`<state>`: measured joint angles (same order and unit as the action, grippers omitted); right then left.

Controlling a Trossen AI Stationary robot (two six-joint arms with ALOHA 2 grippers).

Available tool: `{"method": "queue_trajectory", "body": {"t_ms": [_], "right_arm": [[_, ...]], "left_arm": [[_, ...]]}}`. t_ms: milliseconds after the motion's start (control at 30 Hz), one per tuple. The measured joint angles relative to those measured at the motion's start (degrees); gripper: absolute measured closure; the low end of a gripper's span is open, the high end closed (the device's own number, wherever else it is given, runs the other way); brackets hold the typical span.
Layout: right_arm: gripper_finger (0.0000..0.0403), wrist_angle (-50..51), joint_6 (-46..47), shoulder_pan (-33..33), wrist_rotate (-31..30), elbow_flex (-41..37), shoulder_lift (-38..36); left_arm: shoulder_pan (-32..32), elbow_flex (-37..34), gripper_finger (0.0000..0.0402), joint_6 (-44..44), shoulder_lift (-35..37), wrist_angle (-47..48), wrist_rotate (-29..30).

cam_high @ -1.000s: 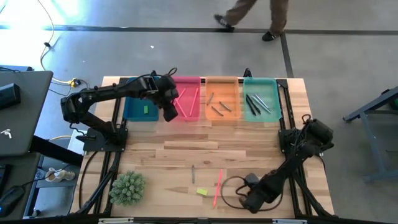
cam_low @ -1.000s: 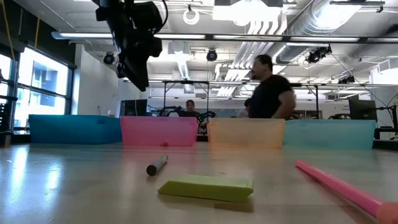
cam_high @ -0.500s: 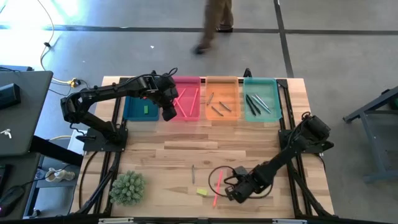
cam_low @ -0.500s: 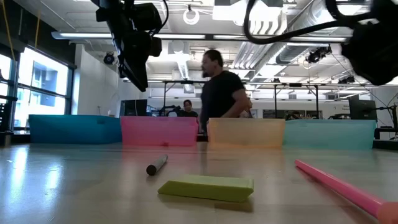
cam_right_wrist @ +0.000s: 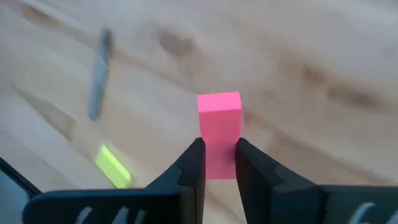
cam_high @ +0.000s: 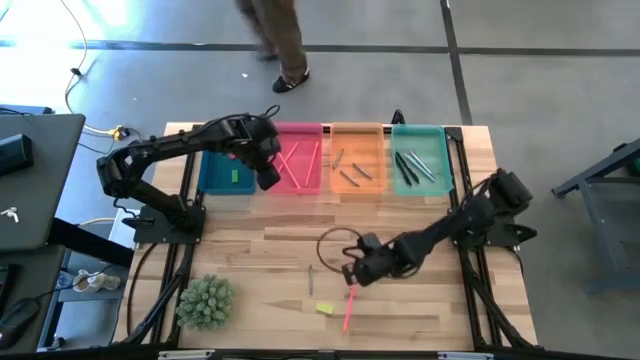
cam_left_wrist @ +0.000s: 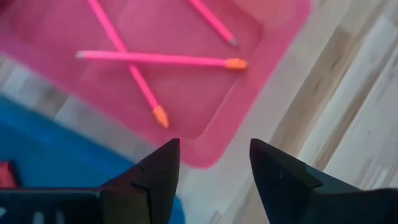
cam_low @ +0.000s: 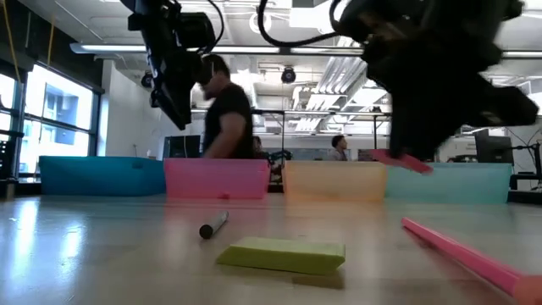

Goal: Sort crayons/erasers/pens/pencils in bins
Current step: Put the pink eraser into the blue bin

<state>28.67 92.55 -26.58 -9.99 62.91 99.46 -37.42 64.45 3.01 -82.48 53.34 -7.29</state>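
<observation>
Nearest the table's front edge lie a yellow eraser (cam_high: 324,308) and a long pink stick (cam_high: 348,310), close together but not touching. A thin dark stick (cam_high: 310,278) lies a bit further in.

Just past those, the right gripper (cam_right_wrist: 217,146) is up off the wood w/ its jaws clamped on a small pink eraser (cam_right_wrist: 219,115). It holds only one end, so most of the block sticks out in front.

That eraser is prob. very light, a bit squishy and not slippery, and it won't break. A soft pinch is enough. A grip nearer the middle would stop it tipping.

At the far edge are four bins in a row: blue (cam_high: 207,170), pink (cam_high: 310,130), orange (cam_high: 357,128), teal (cam_high: 418,128). A green eraser (cam_high: 232,177) is in the blue bin, so the pink one likely goes there too.

The left gripper (cam_high: 268,175) hangs over the pink bin's side next to the blue bin, jaws apart, nothing in them.
</observation>
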Motion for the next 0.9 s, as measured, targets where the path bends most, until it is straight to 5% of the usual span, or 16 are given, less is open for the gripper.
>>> {"method": "queue_trajectory", "body": {"t_ms": [233,533,900], "right_arm": [[0.0348,-2.51,-10.94,7.23,-0.65,0.0,-3.06],[0.0348,-9.58,-27.77,16.0,-1.31,0.03,-4.44],[0.0348,-17.3,-54.23,25.13,-0.98,0.03,-4.74]], "left_arm": [[-3.2,0.0,0.0206,2.52,0.0,1.9,-2.83],[-2.2,0.0,0.0208,7.94,0.0,-4.04,-14.56],[2.43,0.0,0.0208,22.74,0.0,-17.05,-14.19]]}}
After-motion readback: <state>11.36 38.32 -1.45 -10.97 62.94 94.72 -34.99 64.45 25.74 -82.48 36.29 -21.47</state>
